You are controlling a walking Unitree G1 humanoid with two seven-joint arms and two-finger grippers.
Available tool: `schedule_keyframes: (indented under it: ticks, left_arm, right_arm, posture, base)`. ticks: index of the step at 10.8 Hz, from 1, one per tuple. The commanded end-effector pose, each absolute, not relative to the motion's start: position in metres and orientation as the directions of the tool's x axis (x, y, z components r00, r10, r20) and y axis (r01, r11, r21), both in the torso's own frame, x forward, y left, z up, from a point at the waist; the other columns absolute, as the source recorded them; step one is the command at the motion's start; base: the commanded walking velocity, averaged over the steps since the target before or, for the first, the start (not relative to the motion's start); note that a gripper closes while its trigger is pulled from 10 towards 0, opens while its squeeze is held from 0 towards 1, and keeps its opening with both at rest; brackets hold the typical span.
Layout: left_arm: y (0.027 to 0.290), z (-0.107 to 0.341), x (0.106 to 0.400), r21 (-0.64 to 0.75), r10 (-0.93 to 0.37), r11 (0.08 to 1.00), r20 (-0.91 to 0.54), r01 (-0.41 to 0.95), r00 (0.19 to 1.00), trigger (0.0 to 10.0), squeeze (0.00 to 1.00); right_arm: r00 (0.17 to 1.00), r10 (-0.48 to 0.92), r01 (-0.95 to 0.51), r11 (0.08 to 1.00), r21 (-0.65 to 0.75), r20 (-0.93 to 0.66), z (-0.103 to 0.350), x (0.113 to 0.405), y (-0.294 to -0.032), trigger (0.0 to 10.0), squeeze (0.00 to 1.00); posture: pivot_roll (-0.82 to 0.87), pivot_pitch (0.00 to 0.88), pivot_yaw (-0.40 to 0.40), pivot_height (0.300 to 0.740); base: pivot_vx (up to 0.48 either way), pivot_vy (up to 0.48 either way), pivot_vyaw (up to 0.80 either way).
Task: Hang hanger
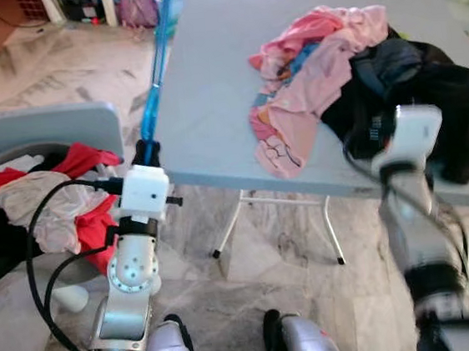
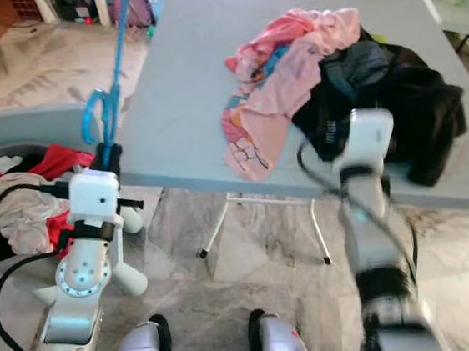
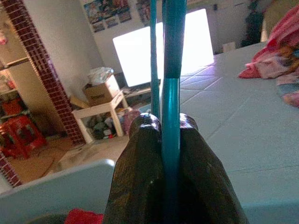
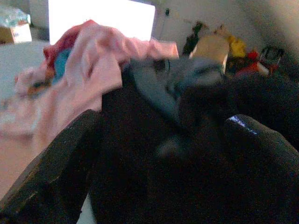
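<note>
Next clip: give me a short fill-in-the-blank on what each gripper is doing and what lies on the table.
1. The left gripper is shut on a ____ hanger.
2. The right gripper, fingers apart, points at the ____ garment.
3. On the grey table, a ____ garment lies beside the dark clothes.

Missing words: blue; black; pink

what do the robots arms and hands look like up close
Both arms are silver metal with white box-shaped wrist modules. The left arm has a rounded, dotted joint and looping black cables. The left hand and right hand each have two thick, glossy black fingers.
</note>
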State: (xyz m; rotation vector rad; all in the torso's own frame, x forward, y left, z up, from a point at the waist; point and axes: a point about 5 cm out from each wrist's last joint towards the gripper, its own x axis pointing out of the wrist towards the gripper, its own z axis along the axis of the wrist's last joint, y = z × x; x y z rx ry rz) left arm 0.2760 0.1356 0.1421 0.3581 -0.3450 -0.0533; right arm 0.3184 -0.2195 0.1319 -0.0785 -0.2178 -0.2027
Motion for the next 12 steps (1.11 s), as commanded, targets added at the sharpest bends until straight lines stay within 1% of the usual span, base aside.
schedule_keyframes:
  ticks: [1,2,3,4,6,7,8,9,10,11,12]
  left_arm:
    - [0.132,0.139,0.274,0.358,-0.131,0.934,0.314,0.01,0.94,10.0,0.0]
    - [0.133,0.139,0.276,0.358,-0.13,0.934,0.311,0.011,0.942,10.0,0.0]
    - [0.133,0.137,0.276,0.357,-0.13,0.934,0.307,0.013,0.943,10.0,0.0]
    - [0.132,0.136,0.276,0.353,-0.128,0.935,0.306,0.012,0.943,10.0,0.0]
    - [0.126,0.135,0.278,0.343,-0.139,0.939,0.305,0.028,0.942,10.0,0.0]
    - [0.125,0.135,0.279,0.344,-0.143,0.939,0.306,0.031,0.941,10.0,0.0]
    - [0.125,0.134,0.28,0.343,-0.144,0.939,0.304,0.033,0.942,10.0,0.0]
    - [0.123,0.134,0.281,0.341,-0.148,0.939,0.303,0.038,0.941,10.0,0.0]
    - [0.121,0.133,0.281,0.345,-0.158,0.937,0.298,0.048,0.941,10.0,0.0]
    - [0.12,0.129,0.281,0.353,-0.172,0.933,0.281,0.065,0.944,10.0,0.0]
    - [0.119,0.114,0.279,0.347,-0.208,0.928,0.194,0.131,0.959,10.0,0.0]
  right_arm:
    - [0.955,-0.211,0.225,0.973,-0.047,0.211,0.13,0.313,-0.223,10.0,0.0]
    - [0.958,-0.234,0.241,0.97,-0.027,0.164,0.119,0.306,-0.222,10.0,0.0]
    - [0.97,-0.207,0.209,0.978,-0.002,0.13,0.113,0.304,-0.217,10.0,0.0]
    - [0.966,-0.223,0.225,0.974,-0.001,0.127,0.113,0.304,-0.217,10.0,0.0]
    - [0.972,-0.203,0.2,0.979,0.037,0.119,0.116,0.305,-0.219,10.0,0.0]
    - [0.973,-0.204,0.202,0.979,0.031,0.104,0.116,0.306,-0.22,10.0,0.0]
    - [0.976,-0.197,0.192,0.98,0.059,0.096,0.116,0.306,-0.219,10.0,0.0]
    - [0.97,-0.225,0.217,0.972,0.095,0.089,0.116,0.304,-0.223,10.0,0.0]
    - [0.965,-0.259,0.251,0.961,0.116,0.052,0.11,0.303,-0.229,10.0,0.0]
    - [0.966,-0.254,0.247,0.961,0.127,0.041,0.109,0.301,-0.231,10.0,0.0]
    - [0.976,-0.219,0.216,0.972,0.094,0.022,0.105,0.299,-0.228,10.0,0.0]
  posture:
    - [0.02,0.157,-0.047,0.74]
    - [0.02,0.149,-0.05,0.74]
    - [0.01,0.142,-0.056,0.74]
    - [0.01,0.136,-0.063,0.74]
    - [0.01,0.127,-0.064,0.74]
    - [0.0,0.13,-0.062,0.74]
    - [-0.01,0.132,-0.06,0.74]
    - [-0.01,0.133,-0.058,0.74]
    - [-0.02,0.137,-0.059,0.74]
    - [-0.02,0.137,-0.059,0.74]
    - [-0.02,0.14,-0.058,0.74]
  base:
    - [-0.27,0.0,0.0]
    - [-0.3,0.0,0.0]
    - [-0.304,0.0,0.0]
    - [-0.3,0.0,0.0]
    - [-0.3,0.0,0.0]
    - [-0.3,0.0,0.0]
    - [-0.292,0.0,0.0]
    - [-0.27,0.0,0.0]
    - [0.0,0.0,0.0]
    - [0.0,0.0,0.0]
    - [0.0,0.0,0.0]
